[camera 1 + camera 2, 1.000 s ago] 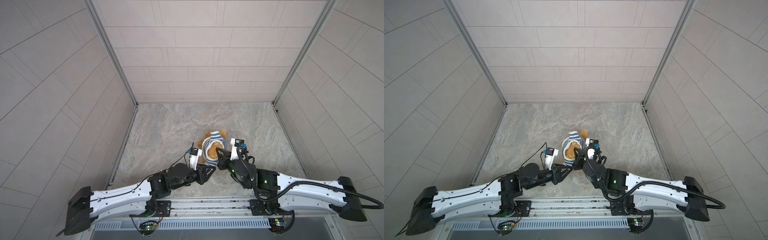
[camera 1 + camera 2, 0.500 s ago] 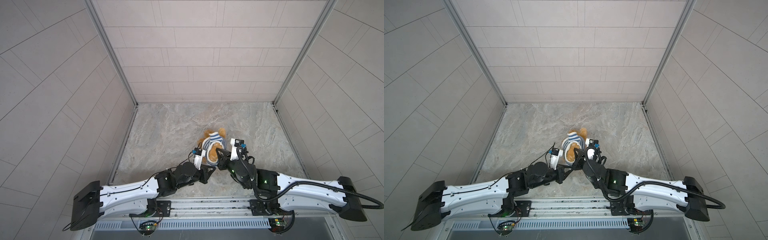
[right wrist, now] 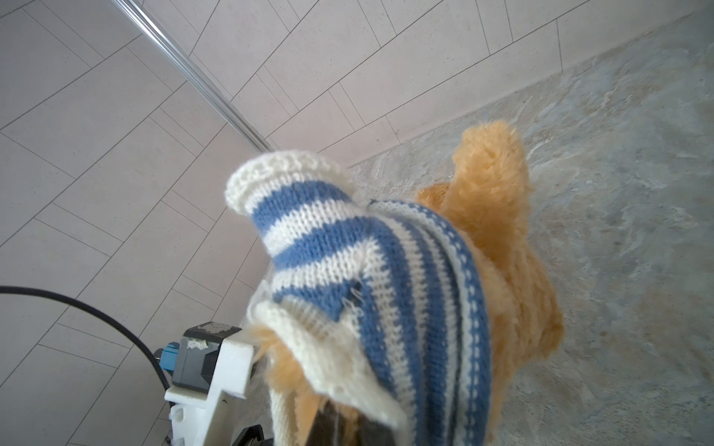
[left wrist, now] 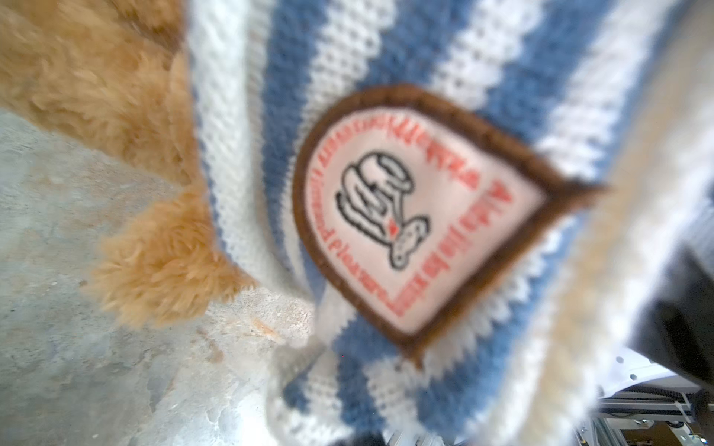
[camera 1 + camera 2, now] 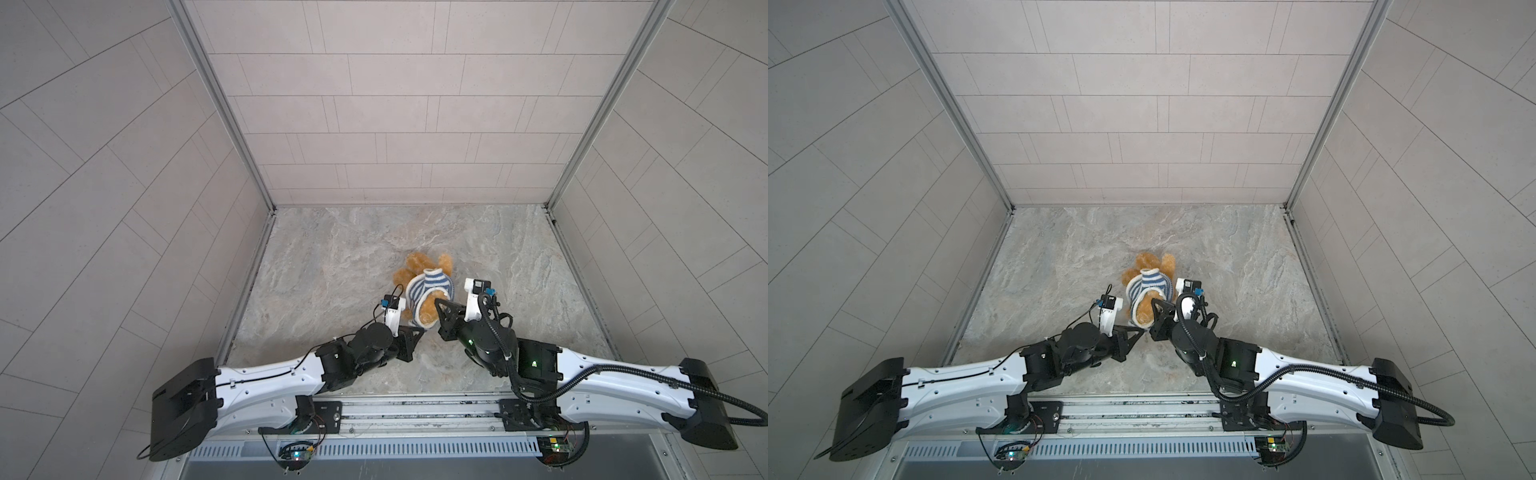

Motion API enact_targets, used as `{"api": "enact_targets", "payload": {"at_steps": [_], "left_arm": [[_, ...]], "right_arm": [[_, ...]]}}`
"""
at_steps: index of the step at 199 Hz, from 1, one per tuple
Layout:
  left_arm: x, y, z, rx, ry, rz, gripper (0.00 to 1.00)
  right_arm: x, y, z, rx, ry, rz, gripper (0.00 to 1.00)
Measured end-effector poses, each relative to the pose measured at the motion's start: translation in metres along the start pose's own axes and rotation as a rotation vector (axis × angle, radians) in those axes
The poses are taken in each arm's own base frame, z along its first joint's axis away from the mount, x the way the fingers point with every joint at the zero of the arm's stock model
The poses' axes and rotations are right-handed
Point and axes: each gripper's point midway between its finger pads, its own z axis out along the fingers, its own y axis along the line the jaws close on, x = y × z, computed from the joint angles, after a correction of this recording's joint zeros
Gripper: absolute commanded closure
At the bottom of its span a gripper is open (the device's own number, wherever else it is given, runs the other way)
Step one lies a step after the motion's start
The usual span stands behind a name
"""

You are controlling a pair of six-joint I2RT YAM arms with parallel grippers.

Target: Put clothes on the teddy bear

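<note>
A grey marbled tabletop (image 5: 332, 257) sits between pale tiled walls (image 5: 395, 104). The teddy bear (image 5: 415, 264), half inside a striped shirt (image 5: 428, 286), lies mid-table just beyond both grippers. The left gripper (image 5: 417, 328) is clenched at the shirt's near hem; the right gripper (image 5: 436, 306) grasps that hem.

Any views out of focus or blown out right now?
Left wrist: too close, badge and striped shirt soft, badge lettering only partly readable. Right wrist: shirt knit crisp, teddy bear fur sharp. Both top views: sharp, even light, no glare.
</note>
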Motion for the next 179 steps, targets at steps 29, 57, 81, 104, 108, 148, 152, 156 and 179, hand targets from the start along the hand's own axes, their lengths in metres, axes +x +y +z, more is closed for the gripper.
{"api": "enact_targets", "payload": {"at_steps": [29, 57, 81, 104, 108, 148, 152, 156, 179], "left_arm": [[-0.011, 0.006, -0.006, -0.001, -0.047, 0.012, 1.0], [-0.015, 0.004, -0.01, 0.012, -0.069, 0.037, 1.0], [-0.014, 0.004, -0.012, 0.031, -0.085, 0.049, 1.0], [-0.004, 0.02, -0.01, -0.008, -0.066, 0.059, 1.0], [-0.002, 0.022, -0.009, -0.015, -0.062, 0.06, 1.0], [0.005, 0.027, -0.005, -0.003, -0.057, 0.074, 1.0], [0.005, 0.028, -0.005, -0.003, -0.057, 0.074, 1.0], [0.006, 0.028, -0.005, -0.004, -0.057, 0.074, 1.0], [0.005, 0.031, -0.006, -0.011, -0.062, 0.072, 1.0]], "right_arm": [[-0.002, 0.003, -0.001, -0.036, 0.019, 0.035, 1.0], [-0.004, 0.001, -0.004, -0.059, 0.023, 0.057, 1.0], [-0.006, 0.004, -0.006, -0.08, 0.029, 0.066, 1.0], [-0.013, 0.008, -0.009, -0.105, 0.015, 0.085, 1.0], [-0.014, 0.009, -0.009, -0.11, 0.016, 0.088, 1.0], [-0.006, 0.011, -0.005, -0.128, 0.058, 0.086, 1.0], [-0.005, 0.011, -0.005, -0.128, 0.063, 0.088, 1.0], [-0.004, 0.011, -0.004, -0.129, 0.067, 0.089, 1.0], [0.003, 0.011, 0.0, -0.133, 0.102, 0.091, 1.0]]}}
